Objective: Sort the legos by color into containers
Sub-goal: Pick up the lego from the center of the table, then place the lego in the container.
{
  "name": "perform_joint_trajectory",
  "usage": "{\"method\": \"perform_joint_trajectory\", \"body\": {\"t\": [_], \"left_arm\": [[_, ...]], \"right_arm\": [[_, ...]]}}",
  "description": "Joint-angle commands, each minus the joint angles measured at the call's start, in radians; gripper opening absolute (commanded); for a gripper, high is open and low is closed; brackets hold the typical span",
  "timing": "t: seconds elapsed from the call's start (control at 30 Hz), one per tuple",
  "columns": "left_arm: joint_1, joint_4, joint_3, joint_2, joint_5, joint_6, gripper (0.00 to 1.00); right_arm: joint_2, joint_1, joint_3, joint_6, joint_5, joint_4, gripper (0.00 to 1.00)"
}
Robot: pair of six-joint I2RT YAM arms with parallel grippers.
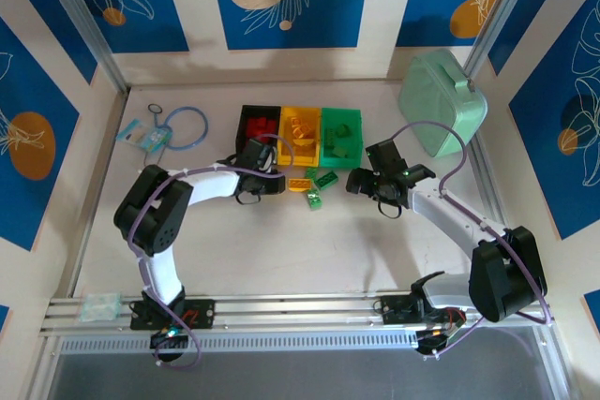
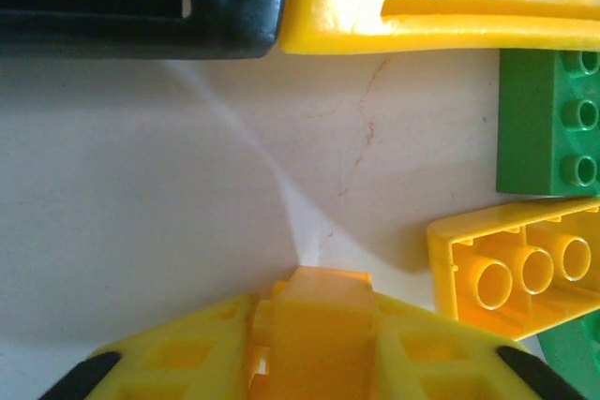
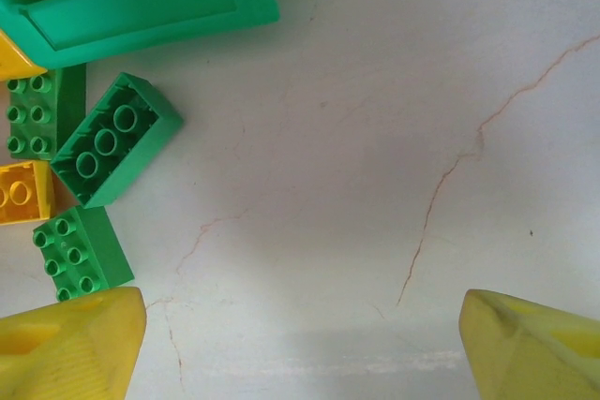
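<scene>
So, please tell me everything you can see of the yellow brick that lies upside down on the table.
The yellow brick is glossy plastic and lies upside down on the white table: its hollow underside faces up, showing three round tubes inside thin walls. It sits askew, near the yellow container, right beside a green brick; whether these two touch is unclear.

We see 3 joined bins (image 1: 322,111) in a row on the table (image 1: 309,259), loose legos (image 1: 312,185) just before them, a rounded case (image 1: 442,105) to their right, a ring (image 1: 187,126) to their left.
</scene>
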Motion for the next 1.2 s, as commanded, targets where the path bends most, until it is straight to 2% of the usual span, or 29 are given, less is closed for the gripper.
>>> {"method": "perform_joint_trajectory", "body": {"t": [0.0, 0.1, 0.3, 0.5, 0.9, 1.17], "left_arm": [[-0.012, -0.037, -0.026, -0.031, -0.017, 0.006, 0.25], [-0.013, -0.048, -0.025, -0.047, -0.023, 0.013, 0.22], [-0.013, -0.080, -0.005, -0.097, -0.054, 0.031, 0.21], [-0.011, -0.150, 0.127, -0.105, -0.077, 0.083, 0.21], [0.009, -0.312, 0.544, 0.104, -0.095, 0.176, 0.20], [0.018, -0.359, 0.699, 0.216, -0.139, 0.210, 0.23]], "right_arm": [[-0.023, -0.003, -0.007, 0.020, -0.024, 0.000, 0.87], [-0.027, -0.003, -0.008, 0.020, -0.026, -0.002, 0.87], [-0.045, -0.003, -0.020, 0.020, -0.021, -0.008, 0.87], [-0.061, -0.003, -0.048, 0.024, -0.025, -0.004, 0.87], [-0.146, -0.005, -0.124, 0.040, -0.021, -0.022, 0.87], [-0.161, -0.007, -0.128, 0.040, -0.032, -0.026, 0.87]]}}
